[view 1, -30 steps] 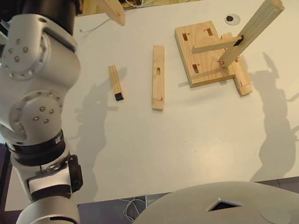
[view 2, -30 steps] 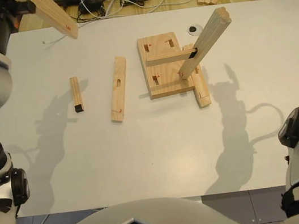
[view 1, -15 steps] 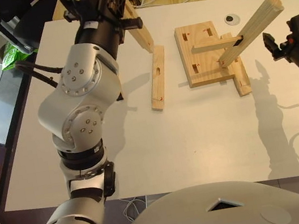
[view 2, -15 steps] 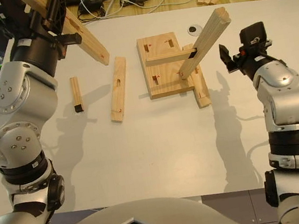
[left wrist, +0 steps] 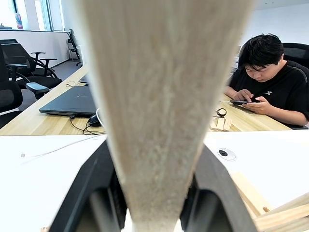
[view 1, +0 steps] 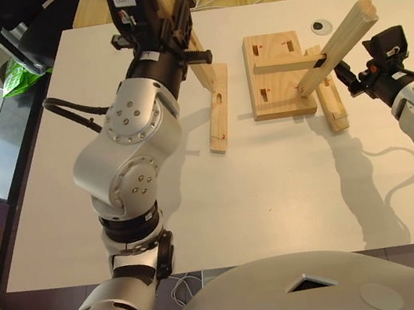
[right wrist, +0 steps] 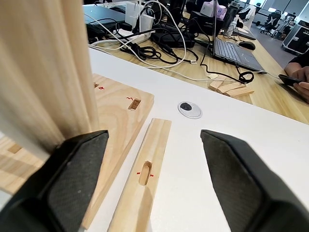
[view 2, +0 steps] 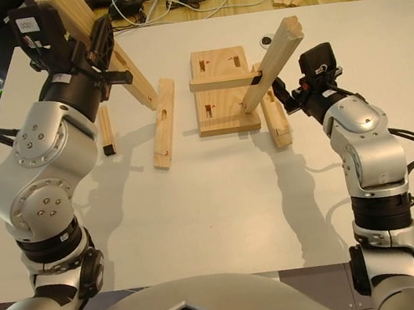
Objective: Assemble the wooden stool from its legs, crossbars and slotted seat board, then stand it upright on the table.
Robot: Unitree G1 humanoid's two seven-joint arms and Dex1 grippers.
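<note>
Your left gripper [view 2: 110, 60] clamps a stiff, light leg [view 2: 135, 83]; right gripper [view 2: 285, 96] gapes wide — take the tilted leg [view 2: 275, 60] low, near the seat board [view 2: 224, 116].

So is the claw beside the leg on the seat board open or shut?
Open. The right claw's two pads stand wide apart; the leg is beside one, not clamped.

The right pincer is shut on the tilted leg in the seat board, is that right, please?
Not quite: the right pincer is open by the tilted leg in the seat board, its fingers wide apart in the right wrist view.
</note>
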